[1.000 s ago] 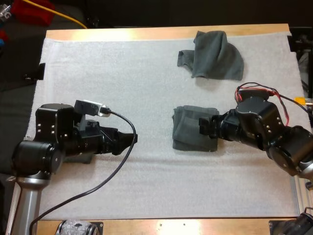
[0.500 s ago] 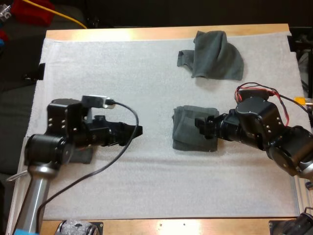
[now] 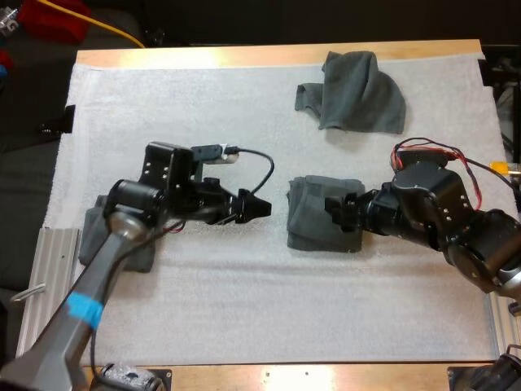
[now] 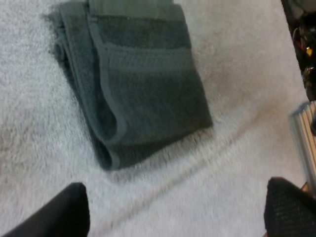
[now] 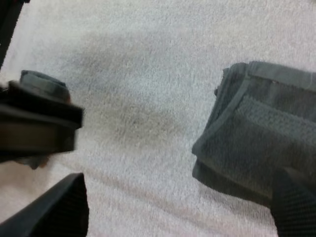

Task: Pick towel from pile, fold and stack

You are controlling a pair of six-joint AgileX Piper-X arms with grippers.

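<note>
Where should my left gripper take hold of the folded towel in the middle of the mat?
Probably the edge facing the left gripper, coming in low from the left. The folded towel lies flat, its thick, layered edge points toward that open gripper, and the right gripper is over its right side.

The white mat (image 3: 244, 309) is being lit brightly and evenly from above, while the space beyond the table (image 3: 277, 55) is being left dark. Soft shadows are being cast beside the folded towel (image 4: 143, 94). In the right wrist view, the left gripper (image 5: 39, 126) is being rendered blurred.
</note>
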